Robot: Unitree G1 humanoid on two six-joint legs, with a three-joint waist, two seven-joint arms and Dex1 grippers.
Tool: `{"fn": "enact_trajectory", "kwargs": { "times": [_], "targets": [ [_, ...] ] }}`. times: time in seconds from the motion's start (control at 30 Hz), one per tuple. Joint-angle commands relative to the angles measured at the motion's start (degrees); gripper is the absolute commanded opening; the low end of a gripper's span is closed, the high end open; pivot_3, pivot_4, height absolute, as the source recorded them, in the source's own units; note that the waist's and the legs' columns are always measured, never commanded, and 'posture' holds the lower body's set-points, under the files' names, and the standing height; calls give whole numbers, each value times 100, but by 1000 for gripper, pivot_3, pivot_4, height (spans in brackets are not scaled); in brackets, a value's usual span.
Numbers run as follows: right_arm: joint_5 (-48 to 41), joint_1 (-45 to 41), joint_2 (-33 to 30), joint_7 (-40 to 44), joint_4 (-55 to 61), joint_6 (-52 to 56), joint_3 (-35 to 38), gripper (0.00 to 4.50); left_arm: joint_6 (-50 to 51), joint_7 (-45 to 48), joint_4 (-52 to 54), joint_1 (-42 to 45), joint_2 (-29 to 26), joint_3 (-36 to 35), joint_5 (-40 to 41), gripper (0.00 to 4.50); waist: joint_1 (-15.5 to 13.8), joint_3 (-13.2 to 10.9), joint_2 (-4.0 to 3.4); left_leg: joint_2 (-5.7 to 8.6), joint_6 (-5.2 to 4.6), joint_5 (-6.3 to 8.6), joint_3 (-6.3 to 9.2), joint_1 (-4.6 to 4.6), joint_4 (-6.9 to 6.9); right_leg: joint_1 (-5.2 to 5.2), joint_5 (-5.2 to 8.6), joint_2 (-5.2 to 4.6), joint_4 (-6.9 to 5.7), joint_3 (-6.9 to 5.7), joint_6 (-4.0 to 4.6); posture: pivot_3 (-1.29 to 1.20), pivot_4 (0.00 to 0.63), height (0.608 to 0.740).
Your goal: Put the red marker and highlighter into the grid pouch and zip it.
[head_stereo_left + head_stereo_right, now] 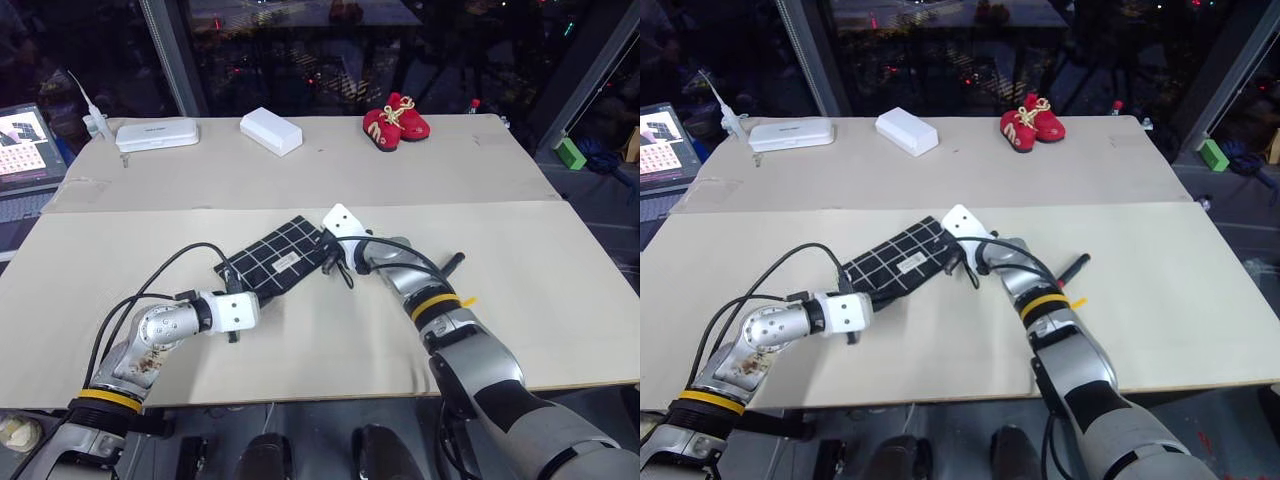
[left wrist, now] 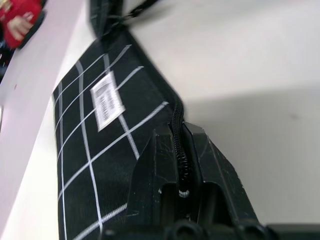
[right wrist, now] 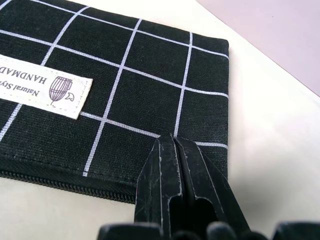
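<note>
Left eye view. Grid pouch (image 1: 280, 255) laid flat on the near half of the bench (image 1: 560, 300), set at a slant, label side up. Left gripper (image 1: 228, 285) set at the pouch's nearer, left end; right gripper (image 1: 335, 262) set at its farther, right end, with a black cord hanging just beside it. Slim dark rod (image 1: 455, 262) lay on the bench just beside the right forearm; kind could not be told. Along the far edge, well apart from the pouch: two white boxes (image 1: 157, 133), red baby shoes (image 1: 396, 122). Laptop (image 1: 25, 140) off the bench's left end, small green block (image 1: 571, 153) off its right.

Right eye view. Same layout, nothing further to enter.

Left wrist view. Black fingers (image 2: 155, 165) brought together and clamped on the pouch's end, the zipper (image 2: 176, 115) running up out of the narrow seam between them. White label (image 2: 107, 100) and grid lines seen on the fabric face beyond.

Right wrist view. Fingers (image 3: 160, 170) drawn close together, only a thin seam between, tips over the pouch's corner next to the zipper edge. Could not be told whether anything was pinched there. Label lay further along the same face.
</note>
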State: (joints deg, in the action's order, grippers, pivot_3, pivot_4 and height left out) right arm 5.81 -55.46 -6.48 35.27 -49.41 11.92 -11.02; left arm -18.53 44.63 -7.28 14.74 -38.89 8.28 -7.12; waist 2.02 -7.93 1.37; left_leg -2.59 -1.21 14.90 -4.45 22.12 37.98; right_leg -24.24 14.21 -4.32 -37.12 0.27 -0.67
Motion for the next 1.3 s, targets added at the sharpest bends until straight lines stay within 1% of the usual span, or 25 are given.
{"fn": "enact_trajectory", "kwargs": {
  "times": [0.03, 0.1, 0.2, 0.23, 0.37, 0.47, 0.5, 0.6, 0.7, 0.77, 0.83, 0.97, 1.1, 1.3],
  "targets": [
    [-343, 116, -132, 314, 696, 363, 231, 1338, -152, 141, 232, -109, -89, -130, 300, 0, 12, 0, -1, 0, 0, 0, 0, 3, 0, -2, 0, 0, 0, 0, 0, 0, 150, 740],
    [-549, 182, -188, 385, 1142, 723, 395, 2041, -168, 190, 270, -148, -76, -147, 406, 0, 23, -1, -1, -1, 0, 0, 1, 11, 0, -7, 0, 1, 0, -1, 0, 0, 150, 740],
    [-1210, 293, -325, 730, 2049, 1673, 766, 2983, -213, 251, 284, -186, -58, -167, 558, 0, 28, -2, -2, -2, 0, 0, 1, 16, 0, -9, -1, -1, 0, -2, -1, 0, 150, 740],
    [-1468, 333, -414, 816, 2440, 2026, 934, 3373, -239, 257, 282, -190, -47, -180, 598, 0, 24, -1, -2, -2, 0, 0, 2, 15, 0, -9, -1, -1, 1, -2, 0, 0, 150, 740],
    [-2180, 558, -888, 1026, 3932, 3013, 1305, 3373, -243, 223, 340, -169, 35, -294, 866, 0, 5, -2, -2, -2, -1, 1, 6, 17, 0, -8, -1, -2, 3, -5, -1, 0, 150, 740],
    [-2523, 850, -1237, 1053, 4877, 3538, 1394, 3373, 95, 89, 529, -110, 251, -516, 1287, 0, -43, -2, -2, -2, -2, 1, 9, 19, 0, -7, -1, -3, 6, -8, -1, 0, 150, 740],
    [-2514, 978, -1332, 943, 5082, 3720, 1357, 3373, 287, 68, 633, -96, 319, -592, 1458, 0, -68, -2, -2, -2, -2, 1, 9, 18, 0, -7, 0, -3, 9, -8, -1, 0, 150, 740],
    [-2324, 1459, -1567, 559, 5579, 4132, 1078, 3373, 525, 101, 795, -143, 326, -639, 1511, 0, -85, -1, -1, -2, -2, 1, 8, 14, 0, -4, 0, 2, 18, -7, -1, 0, 150, 740],
    [-2238, 1828, -1674, 349, 5944, 4273, 805, 3373, 678, 109, 915, -215, 338, -660, 1547, 0, -79, -2, -1, 0, -2, 1, -1, 9, 0, -5, 0, 4, 16, 4, -1, 0, 150, 740],
    [-2189, 1929, -1677, 173, 6057, 4337, 721, 3373, 735, 112, 985, -259, 336, -662, 1541, 0, -72, -2, -1, 1, -3, 1, -5, 8, 0, -7, 0, 6, 16, 9, -1, 0, 150, 740],
    [-2173, 1874, -1584, -59, 5977, 4420, 749, 3373, 740, 141, 1004, -284, 316, -632, 1484, 0, -74, -2, -1, 1, -3, 1, -7, 8, 0, -9, 0, 12, 17, 14, -1, 0, 150, 740],
    [-1921, 1529, -1321, -473, 5040, 3922, 770, 3373, 879, 128, 1048, -165, 394, -660, 1584, 0, -90, -2, -1, 1, -3, 1, -10, 4, 1, -7, 0, 18, 17, 17, -2, 0, 150, 740],
    [-1860, 1345, -1099, -508, 4366, 3588, 665, 3373, 955, 141, 1082, -100, 448, -657, 1604, 0, -112, -2, -1, 1, -3, 1, -18, 8, 1, -6, 0, 25, 27, 16, -2, 0, 150, 740],
    [-1682, 1230, -967, -539, 3756, 3170, 523, 3373, 1047, 114, 1175, -102, 505, -659, 1639, 0, -113, -2, -1, -1, -3, 1, -20, 16, 1, -11, 0, 23, 30, 17, -2, 0, 150, 740]
  ]
}}
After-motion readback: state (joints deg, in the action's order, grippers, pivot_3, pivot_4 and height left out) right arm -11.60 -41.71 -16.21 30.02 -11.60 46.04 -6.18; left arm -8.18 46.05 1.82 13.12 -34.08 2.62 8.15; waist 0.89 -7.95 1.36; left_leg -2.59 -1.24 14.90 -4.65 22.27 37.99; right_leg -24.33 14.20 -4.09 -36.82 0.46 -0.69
